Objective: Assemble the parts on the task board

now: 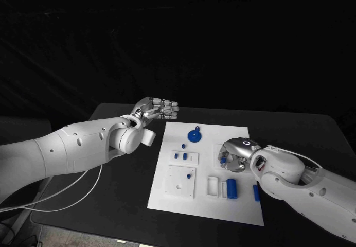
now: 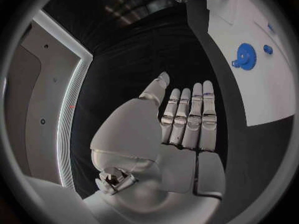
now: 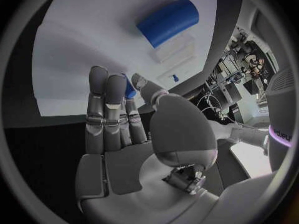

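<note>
— So, where do things stand?

— My right robot hand [image 1: 234, 156] pinches a small blue part [image 3: 129, 90] over the task board's [image 1: 172, 198] right edge; my left robot hand [image 1: 157, 109] hangs empty, fingers straight, off the board's far left corner on the worktop [image 1: 111, 206].

— How will the part handle?

— Light, stiff, probably slick; hold its sides. I can read no writing on the parts.

White smooth-shelled arms, silver segmented left hand [image 1: 157, 109], trailing white cable [image 1: 63, 198]
</note>
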You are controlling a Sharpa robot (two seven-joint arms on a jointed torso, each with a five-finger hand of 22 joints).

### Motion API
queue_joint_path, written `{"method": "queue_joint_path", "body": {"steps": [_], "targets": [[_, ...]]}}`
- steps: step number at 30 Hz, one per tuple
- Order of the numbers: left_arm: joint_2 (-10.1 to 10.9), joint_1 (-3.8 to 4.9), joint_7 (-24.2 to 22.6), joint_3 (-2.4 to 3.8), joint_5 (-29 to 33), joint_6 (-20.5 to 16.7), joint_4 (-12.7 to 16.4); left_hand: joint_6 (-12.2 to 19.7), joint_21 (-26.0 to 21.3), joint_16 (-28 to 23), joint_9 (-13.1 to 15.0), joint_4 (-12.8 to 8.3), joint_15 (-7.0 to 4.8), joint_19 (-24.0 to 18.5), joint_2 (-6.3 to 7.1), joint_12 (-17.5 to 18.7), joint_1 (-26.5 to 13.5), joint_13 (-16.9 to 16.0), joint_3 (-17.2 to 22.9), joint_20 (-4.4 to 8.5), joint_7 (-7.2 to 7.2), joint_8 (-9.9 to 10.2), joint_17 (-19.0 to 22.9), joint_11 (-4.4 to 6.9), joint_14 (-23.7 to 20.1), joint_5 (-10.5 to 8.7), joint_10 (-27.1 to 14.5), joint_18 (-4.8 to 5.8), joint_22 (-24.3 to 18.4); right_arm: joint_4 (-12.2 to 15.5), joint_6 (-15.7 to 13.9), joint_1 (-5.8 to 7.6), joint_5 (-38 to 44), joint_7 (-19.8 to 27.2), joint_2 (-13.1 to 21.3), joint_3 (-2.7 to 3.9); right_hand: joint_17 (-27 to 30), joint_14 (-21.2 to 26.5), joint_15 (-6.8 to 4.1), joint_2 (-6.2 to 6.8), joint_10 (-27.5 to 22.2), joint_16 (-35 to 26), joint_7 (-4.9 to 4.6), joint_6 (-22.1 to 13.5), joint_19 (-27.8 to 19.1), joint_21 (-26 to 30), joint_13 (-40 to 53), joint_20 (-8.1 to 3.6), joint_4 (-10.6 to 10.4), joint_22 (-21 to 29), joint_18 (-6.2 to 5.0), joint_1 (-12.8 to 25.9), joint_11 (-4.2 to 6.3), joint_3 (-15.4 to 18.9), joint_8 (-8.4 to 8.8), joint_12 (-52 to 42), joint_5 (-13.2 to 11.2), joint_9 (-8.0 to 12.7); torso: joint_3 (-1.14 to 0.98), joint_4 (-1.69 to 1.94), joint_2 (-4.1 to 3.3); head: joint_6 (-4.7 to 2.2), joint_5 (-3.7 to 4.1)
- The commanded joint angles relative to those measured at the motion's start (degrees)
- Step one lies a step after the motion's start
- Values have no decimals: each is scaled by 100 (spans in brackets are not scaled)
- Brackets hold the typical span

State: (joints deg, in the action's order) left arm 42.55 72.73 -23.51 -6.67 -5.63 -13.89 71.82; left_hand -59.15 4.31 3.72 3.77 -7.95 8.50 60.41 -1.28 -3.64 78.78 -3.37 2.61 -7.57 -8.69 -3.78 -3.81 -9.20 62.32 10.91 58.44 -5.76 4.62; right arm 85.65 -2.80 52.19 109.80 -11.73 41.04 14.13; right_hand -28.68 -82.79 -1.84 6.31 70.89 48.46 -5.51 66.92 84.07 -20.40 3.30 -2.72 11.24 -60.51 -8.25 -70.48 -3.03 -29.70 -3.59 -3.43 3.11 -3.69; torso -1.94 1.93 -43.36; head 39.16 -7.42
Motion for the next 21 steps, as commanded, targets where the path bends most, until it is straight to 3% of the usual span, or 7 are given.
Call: {"method": "queue_joint_path", "body": {"steps": [1, 5, 12, 21], "targets": [[-14, 6, -28, 4, 19, 87, 6, 24, 18, -25, -5, -3, -1, 22, -37, 6, 3, 4, -30, -8, 15, 18, 8, 1, -47, 11, -24, 4, -8, 40, -272, -12, 103, 50, -5, -4, -13, 9, -85, -125, 154, 2, 32, 154, 192, -42, 13, -87, 17, -17, 12, -74, 47, -140, -48, -31, -35, -19, 3, 2, 0, -5, 4], [-13, 6, -26, 4, 19, 89, 5, 24, 18, -25, -5, -3, -1, 22, -37, 6, 3, 4, -30, -8, 15, 18, 8, 1, -47, 11, -24, 4, -8, 56, -462, -18, 191, 31, -2, -4, -36, 21, -151, -180, 437, -3, 69, 403, 166, -92, 22, -173, 127, -95, 90, -154, 126, -491, -42, -39, -32, -31, 2, 6, 1, -7, 4], [-13, 5, -24, 4, 19, 89, 2, 21, 21, -24, -5, -8, 0, 18, -47, 6, 3, 5, -13, -7, 16, 19, 7, 0, -51, 18, -24, 4, -4, 104, -625, -29, 342, -34, 0, -3, -78, 8, -226, -172, 692, -25, 120, 612, 161, -220, 20, -275, 189, -235, 169, -108, 189, -761, -10, -5, -37, -39, 1, 5, -2, 2, -4], [-12, 5, -24, 4, 19, 84, -9, 21, 22, -24, -5, -12, -1, 18, -47, 7, 6, 5, -9, -6, 16, 19, 7, 0, -51, 19, -24, 4, -4, 223, -692, -33, 435, -88, 33, 8, -129, -3, -236, -193, 745, -60, 132, 658, 156, -250, 21, -291, 160, -324, 196, -187, 206, -640, -10, -6, -37, -40, 5, 4, 1, 12, -38]]}}
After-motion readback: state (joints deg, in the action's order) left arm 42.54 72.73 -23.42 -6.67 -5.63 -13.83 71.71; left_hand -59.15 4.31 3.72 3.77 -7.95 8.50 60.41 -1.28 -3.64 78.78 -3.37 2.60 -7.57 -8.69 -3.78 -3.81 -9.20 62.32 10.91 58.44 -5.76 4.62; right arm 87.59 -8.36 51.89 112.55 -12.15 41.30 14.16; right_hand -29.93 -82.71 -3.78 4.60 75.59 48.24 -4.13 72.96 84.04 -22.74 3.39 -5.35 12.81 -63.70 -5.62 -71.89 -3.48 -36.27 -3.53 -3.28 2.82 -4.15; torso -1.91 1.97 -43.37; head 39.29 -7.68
